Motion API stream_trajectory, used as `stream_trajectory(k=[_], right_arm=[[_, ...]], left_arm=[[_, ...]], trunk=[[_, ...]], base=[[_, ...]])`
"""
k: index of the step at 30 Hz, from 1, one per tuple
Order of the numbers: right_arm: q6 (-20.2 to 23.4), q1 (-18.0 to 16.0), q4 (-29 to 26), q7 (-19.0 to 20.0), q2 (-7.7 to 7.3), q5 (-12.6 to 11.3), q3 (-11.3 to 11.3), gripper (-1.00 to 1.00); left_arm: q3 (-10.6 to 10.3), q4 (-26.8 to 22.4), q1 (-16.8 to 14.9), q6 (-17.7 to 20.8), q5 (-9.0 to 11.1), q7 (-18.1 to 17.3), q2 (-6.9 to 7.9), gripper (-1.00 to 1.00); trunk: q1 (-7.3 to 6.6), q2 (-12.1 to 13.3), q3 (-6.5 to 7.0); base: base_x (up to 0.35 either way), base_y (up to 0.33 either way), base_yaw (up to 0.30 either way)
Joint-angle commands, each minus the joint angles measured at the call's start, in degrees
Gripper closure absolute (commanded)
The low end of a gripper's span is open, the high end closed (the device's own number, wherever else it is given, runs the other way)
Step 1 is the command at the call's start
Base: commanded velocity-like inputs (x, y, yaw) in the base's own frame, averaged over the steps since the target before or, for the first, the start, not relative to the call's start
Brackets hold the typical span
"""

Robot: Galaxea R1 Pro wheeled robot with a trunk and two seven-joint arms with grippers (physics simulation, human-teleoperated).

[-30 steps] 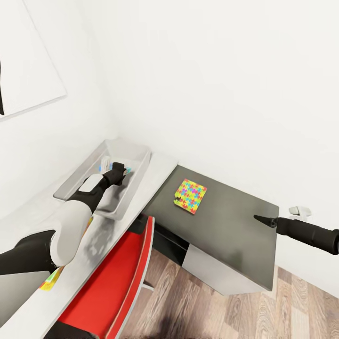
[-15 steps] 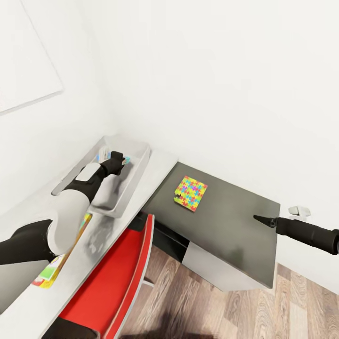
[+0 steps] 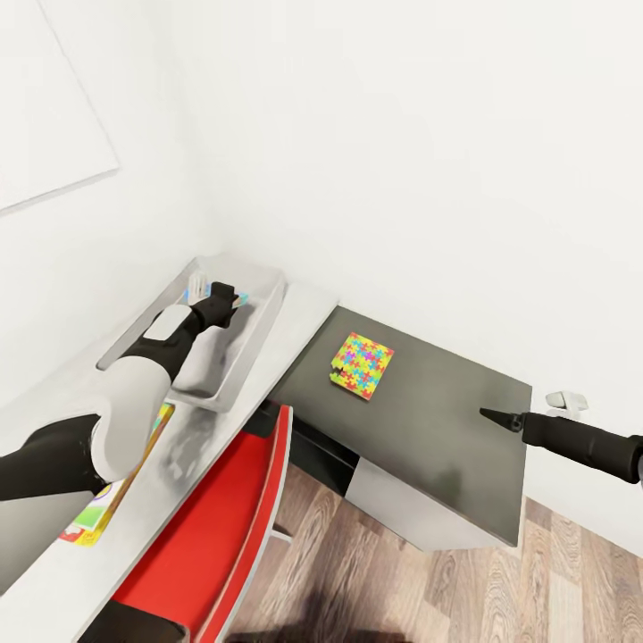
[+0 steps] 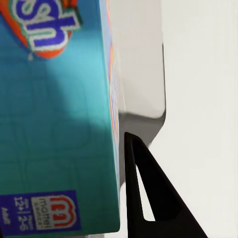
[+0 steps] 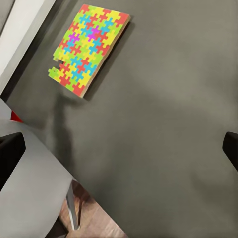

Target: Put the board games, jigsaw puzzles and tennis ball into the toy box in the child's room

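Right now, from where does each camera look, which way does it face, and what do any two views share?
Head view: from the robot's head, facing down over the toy box, dark desk and both arms.
Left wrist view: by the left gripper, facing a teal game box beside one finger.
Right wrist view: by the right gripper, facing down at the dark desk; dark fingertips at both edges.
Shared: head and right wrist views both show the jigsaw puzzle.

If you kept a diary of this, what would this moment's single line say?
left gripper: holding teal board game over toy box | right gripper: open, empty, above dark surface | jigsaw puzzle: on dark surface, untouched
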Motion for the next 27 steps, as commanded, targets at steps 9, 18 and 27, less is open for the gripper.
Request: stream_trajectory(k=[9,18,27], right_arm=[[0.26,-0.05,-0.02,0.34,0.01,0.18,-0.07,-1.0],[0.26,-0.05,0.0,0.34,0.01,0.18,-0.06,-1.0],[0.26,-0.05,-0.02,0.34,0.01,0.18,-0.05,-1.0]], left_arm=[[0.09,-0.9,0.9,-0.01,0.56,-0.3,-0.13,1.0],[0.13,-2.25,2.19,0.0,-1.47,-1.18,-0.07,1.0],[0.17,-2.39,2.35,0.03,-2.14,-1.33,-0.06,1.0]], trunk=[[0.03,-0.1,-0.1],[0.03,-0.1,-0.1],[0.03,-0.1,-0.1]], base=[[0.071,-0.047,0.0],[0.033,-0.023,0.0],[0.006,-0.031,0.0]])
